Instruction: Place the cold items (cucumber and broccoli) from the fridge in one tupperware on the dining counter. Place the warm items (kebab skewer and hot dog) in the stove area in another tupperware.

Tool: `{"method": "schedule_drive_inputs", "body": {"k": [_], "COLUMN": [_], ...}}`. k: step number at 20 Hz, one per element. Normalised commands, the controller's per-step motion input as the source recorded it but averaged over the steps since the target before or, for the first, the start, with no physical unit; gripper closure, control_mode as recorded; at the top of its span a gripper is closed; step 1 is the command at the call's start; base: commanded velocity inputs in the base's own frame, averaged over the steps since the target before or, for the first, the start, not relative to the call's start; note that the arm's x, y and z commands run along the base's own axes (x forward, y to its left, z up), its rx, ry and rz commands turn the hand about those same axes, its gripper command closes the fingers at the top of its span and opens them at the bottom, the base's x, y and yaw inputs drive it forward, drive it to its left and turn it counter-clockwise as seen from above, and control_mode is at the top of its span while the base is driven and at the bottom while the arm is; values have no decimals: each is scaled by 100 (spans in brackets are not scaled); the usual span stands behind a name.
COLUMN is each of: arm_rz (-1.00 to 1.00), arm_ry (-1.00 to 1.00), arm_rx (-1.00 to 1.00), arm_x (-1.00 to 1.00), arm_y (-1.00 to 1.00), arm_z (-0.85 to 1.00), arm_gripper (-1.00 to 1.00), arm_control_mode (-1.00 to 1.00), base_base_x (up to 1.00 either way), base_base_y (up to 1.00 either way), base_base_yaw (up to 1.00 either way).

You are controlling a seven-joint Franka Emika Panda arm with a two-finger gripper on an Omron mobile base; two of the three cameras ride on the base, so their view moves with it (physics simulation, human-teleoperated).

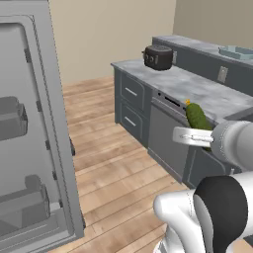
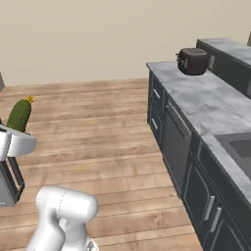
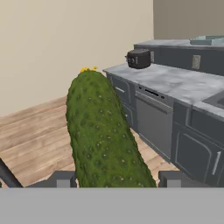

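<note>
A bumpy dark green cucumber (image 3: pixel 103 140) with a small yellow flower at its tip stands upright between my gripper's fingers (image 3: pixel 63 179). My gripper (image 1: pixel 191 135) is shut on the cucumber (image 1: pixel 197 116) and holds it in the air in front of the dark lower cabinets. From the right base camera, the gripper (image 2: pixel 17 142) and cucumber (image 2: pixel 20 115) are at the far left over the wooden floor. A pale blue-green tupperware (image 1: pixel 237 52) sits on the raised dining counter at the back right. The broccoli, kebab skewer and hot dog are out of view.
The open grey fridge door (image 1: pixel 54 148) with its shelf bins stands at the left. A dark toaster (image 2: pixel 192 61) sits on the grey counter (image 2: pixel 206 103) above dark cabinets and a dishwasher (image 1: pixel 168 138). A sink (image 2: pixel 240 144) lies nearer. Wooden floor (image 2: pixel 98 137) spreads between.
</note>
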Motion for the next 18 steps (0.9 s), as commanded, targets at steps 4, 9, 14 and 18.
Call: {"method": "schedule_drive_inputs", "body": {"k": [4, 9, 14, 18], "arm_rz": [0, 0, 0, 0], "arm_ry": [0, 0, 0, 0], "arm_rx": [0, 0, 0, 0], "arm_x": [0, 0, 0, 0], "arm_y": [0, 0, 0, 0], "arm_z": [0, 0, 0, 0], "arm_gripper": [100, 100, 100, 100], "arm_control_mode": [100, 100, 100, 100], "base_base_x": [64, 68, 83, 96], "base_base_y": [-44, -56, -29, -2], "base_base_yaw": [53, 41, 12, -7]}}
